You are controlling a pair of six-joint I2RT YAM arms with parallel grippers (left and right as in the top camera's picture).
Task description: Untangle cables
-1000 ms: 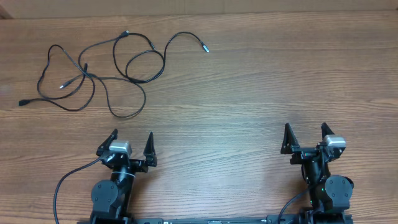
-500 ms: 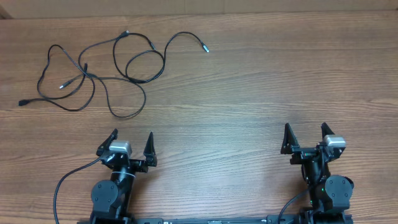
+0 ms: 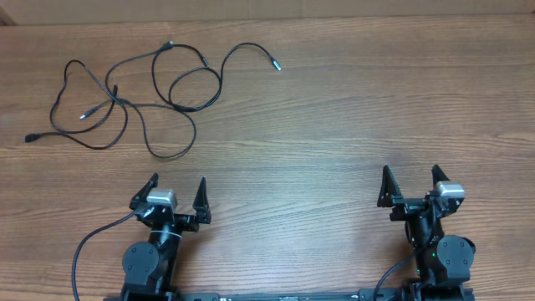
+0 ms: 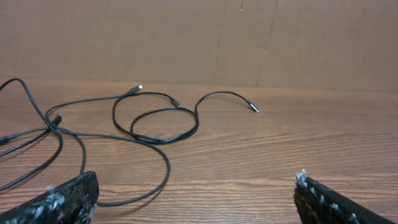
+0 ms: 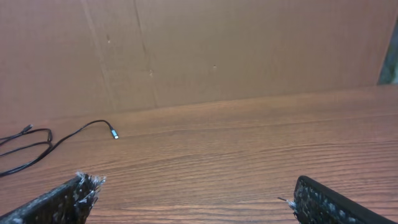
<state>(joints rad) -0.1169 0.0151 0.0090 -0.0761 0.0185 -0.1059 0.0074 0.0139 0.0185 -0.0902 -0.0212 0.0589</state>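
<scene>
Thin black cables (image 3: 142, 100) lie in loose crossing loops at the far left of the wooden table, with small plugs at their ends. They also show in the left wrist view (image 4: 155, 124), and one plug end shows in the right wrist view (image 5: 99, 126). My left gripper (image 3: 175, 191) is open and empty near the front edge, well short of the cables. Its fingers (image 4: 196, 190) frame bare wood, with one cable loop just ahead. My right gripper (image 3: 410, 180) is open and empty at the front right (image 5: 193, 190), far from the cables.
A brown cardboard wall (image 4: 199, 37) stands along the table's far edge. A thicker black arm wire (image 3: 84, 247) curves beside the left arm's base. Bare wooden tabletop (image 3: 334, 109) spans the middle and right.
</scene>
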